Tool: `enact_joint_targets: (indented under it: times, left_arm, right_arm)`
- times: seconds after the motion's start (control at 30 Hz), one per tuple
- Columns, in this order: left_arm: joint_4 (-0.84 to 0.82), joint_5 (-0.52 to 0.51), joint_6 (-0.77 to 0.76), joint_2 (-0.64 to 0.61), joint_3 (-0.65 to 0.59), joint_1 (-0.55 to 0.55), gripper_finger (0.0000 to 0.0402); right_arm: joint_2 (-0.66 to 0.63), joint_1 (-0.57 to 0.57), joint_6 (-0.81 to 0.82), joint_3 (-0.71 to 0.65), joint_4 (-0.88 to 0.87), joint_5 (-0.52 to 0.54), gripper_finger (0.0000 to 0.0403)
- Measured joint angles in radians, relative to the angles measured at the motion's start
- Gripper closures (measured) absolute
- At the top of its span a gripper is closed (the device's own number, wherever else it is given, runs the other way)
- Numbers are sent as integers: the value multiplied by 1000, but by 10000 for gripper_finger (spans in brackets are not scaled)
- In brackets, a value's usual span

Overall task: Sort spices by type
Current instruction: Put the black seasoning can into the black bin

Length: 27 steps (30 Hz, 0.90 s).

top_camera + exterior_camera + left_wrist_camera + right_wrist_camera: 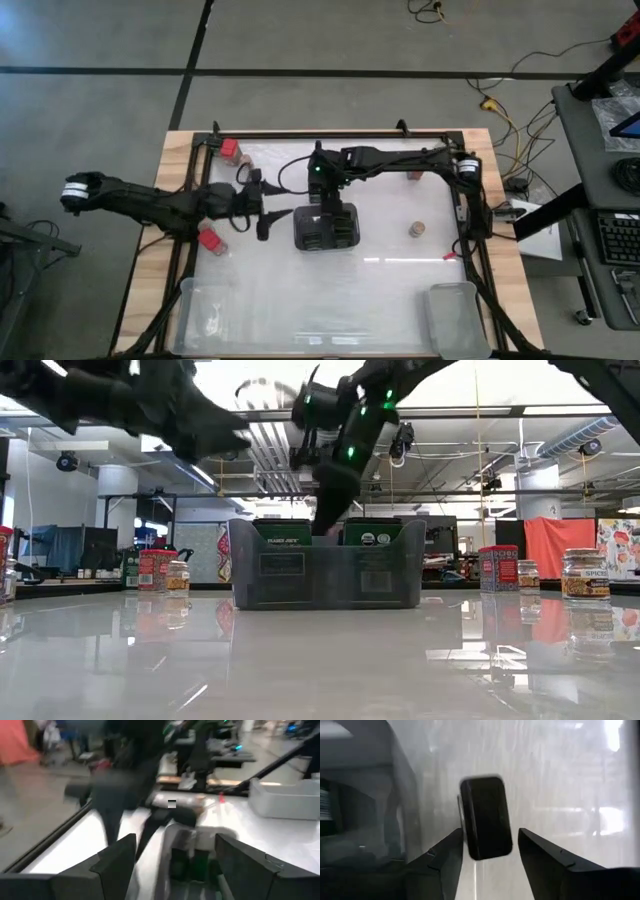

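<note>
Red boxy spices stand on the white table at the far left [229, 149], near left [211, 240] and far right [414, 174]; a round tan-topped jar [417, 229] stands on the right. A dark slotted holder [327, 228] sits mid-table. My right gripper [490, 832] hangs over the holder's far side, pointing steeply down. It is open, with a dark rounded block [486, 817] between its fingertips, beside the holder's wall [395, 820]. My left gripper [268, 222] is open, level, just left of the holder [192, 855]. My right gripper comes at the dark block from above with a finger on either side. A pale gap shows between the block and one finger [535, 850]. Whether the other finger [451, 852] touches the block's edge, I cannot tell.
Two clear bins stand at the near edge, one left [215, 310] and one right [455, 315]. A black frame [330, 134] rims the table. In the low view, the holder [325, 575] carries green-labelled packs, with a red box [156, 570] and jars [586, 573] on either side.
</note>
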Motion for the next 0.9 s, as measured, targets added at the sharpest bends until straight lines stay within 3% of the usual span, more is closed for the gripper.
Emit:
enact_joint_targets:
  times: [0.2, 0.43, 0.67, 0.9]
  left_arm:
    - [-73, 160, -15, 108, 100, 172, 146]
    - [-435, 237, 66, 358, 370, 312, 146]
    - [-726, 264, 203, 579, 648, 319, 147]
    - [-827, 317, 260, 675, 768, 324, 147]
  right_arm:
    - [-89, 5, -12, 0, -21, 3, 166]
    - [-234, 39, 23, -34, -98, 44, 116]
    - [-437, 89, 112, -231, -132, 82, 96]
    - [-669, 136, 223, -521, -28, 83, 98]
